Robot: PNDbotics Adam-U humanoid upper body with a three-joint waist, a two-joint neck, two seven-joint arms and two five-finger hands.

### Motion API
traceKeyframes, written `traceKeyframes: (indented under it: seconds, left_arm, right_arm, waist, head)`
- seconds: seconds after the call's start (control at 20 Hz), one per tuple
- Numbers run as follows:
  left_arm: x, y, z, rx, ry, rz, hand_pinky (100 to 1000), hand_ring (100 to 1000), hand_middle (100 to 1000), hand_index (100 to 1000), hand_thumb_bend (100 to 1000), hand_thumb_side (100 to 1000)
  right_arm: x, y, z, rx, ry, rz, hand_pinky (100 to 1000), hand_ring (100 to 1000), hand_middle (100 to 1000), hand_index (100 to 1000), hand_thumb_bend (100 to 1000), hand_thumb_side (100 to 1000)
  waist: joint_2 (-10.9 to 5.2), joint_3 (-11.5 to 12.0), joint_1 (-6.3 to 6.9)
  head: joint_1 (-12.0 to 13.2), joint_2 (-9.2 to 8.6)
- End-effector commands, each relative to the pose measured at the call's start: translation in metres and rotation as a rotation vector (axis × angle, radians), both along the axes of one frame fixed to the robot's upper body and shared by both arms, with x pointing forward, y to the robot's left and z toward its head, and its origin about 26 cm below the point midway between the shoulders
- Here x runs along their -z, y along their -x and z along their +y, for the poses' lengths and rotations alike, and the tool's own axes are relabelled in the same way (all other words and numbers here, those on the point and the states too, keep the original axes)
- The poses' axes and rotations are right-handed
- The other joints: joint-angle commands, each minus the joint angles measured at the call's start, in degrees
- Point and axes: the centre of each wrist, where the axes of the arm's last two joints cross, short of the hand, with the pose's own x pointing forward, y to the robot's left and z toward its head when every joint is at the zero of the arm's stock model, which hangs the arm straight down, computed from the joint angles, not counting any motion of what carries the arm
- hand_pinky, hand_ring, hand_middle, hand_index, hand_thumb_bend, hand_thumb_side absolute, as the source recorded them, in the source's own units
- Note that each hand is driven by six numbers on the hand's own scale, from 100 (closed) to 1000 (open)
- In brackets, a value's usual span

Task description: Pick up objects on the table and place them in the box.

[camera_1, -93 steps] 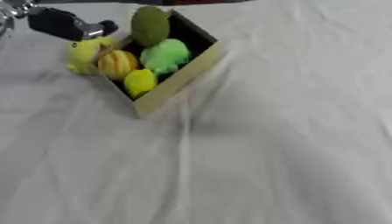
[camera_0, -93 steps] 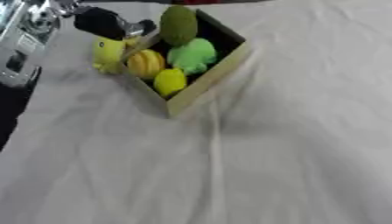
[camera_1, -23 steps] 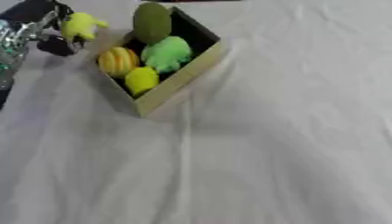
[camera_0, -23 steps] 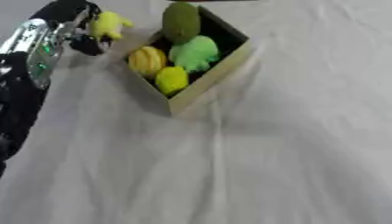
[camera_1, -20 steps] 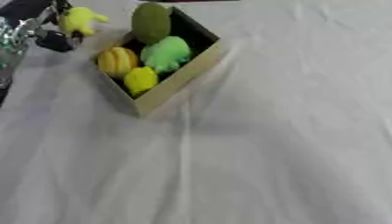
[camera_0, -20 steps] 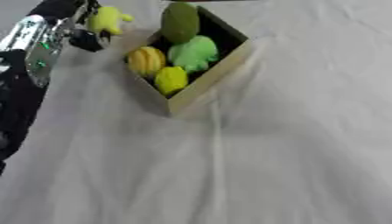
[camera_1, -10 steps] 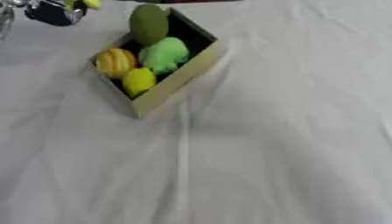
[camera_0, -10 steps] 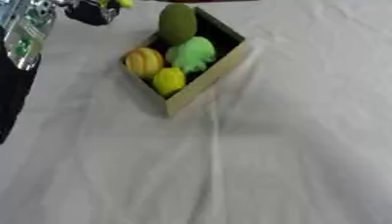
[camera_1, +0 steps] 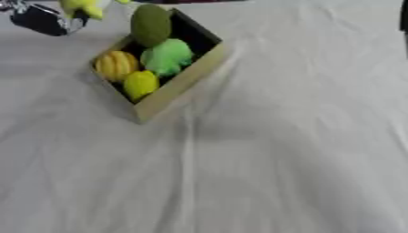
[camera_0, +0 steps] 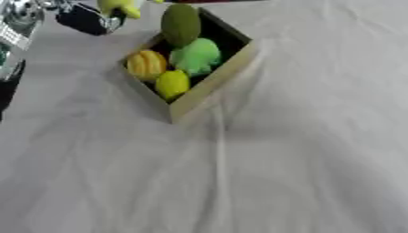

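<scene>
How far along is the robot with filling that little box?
Nearly done, it seems. The tan open-topped box already holds four fruit-like toys: a dark green oval one, a bright green one, an orange ribbed one and a yellow one. The left hand holds a yellow-green toy beside the box; that remains to drop in.

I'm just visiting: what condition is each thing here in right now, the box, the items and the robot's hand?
Tan cardboard box: open-topped, holding four items.
Dark green oval item: in the box's far corner.
Light green lumpy item: in the box.
Orange ribbed round item: in the box.
Small yellow item: in the box's near corner.
Yellow toy: held above the table.
Left hand: curled round the toy.
</scene>
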Motion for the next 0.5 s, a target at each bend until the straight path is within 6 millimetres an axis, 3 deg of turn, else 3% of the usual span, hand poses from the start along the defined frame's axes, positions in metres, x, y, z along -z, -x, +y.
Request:
traceKeyframes:
  seconds: [0.05,0.3,0.35,0.4,0.5]
  left_arm:
    - [-0.010,0.007,0.001,0.023,-0.017,-0.003,672,606,550,660,100,262]
    - [0.008,0.008,-0.013,0.069,-0.053,0.037,662,600,557,673,101,274]
    - [0.013,0.008,-0.015,0.070,-0.063,0.035,662,600,563,679,219,194]
    - [0.019,0.008,-0.017,0.068,-0.071,0.035,661,600,564,681,110,270]
    - [0.030,0.005,-0.018,0.055,-0.081,0.039,662,602,571,688,123,273]
  right_arm:
    - [-0.012,0.004,0.000,0.003,0.031,-0.030,922,922,657,787,100,509]
    - [-0.013,0.003,0.001,-0.002,0.029,-0.029,923,922,656,787,100,511]
    - [-0.013,0.003,0.001,-0.002,0.028,-0.029,923,922,656,787,100,512]
    - [-0.013,0.003,0.001,-0.002,0.028,-0.028,923,922,656,787,100,513]
    - [-0.013,0.003,0.001,-0.002,0.027,-0.028,924,922,656,786,100,513]
  waist:
    - [-1.53,-0.07,-0.16]
    - [-1.43,-0.34,-0.19]
    - [-1.39,-0.41,-0.19]
    - [-1.33,-0.47,-0.19]
    - [-1.25,-0.56,-0.16]
  head:
    - [-0.16,0.22]
    - [0.12,-0.11]
    - [0.15,-0.25]
    - [0.13,-0.35]
    - [0.13,-0.48]
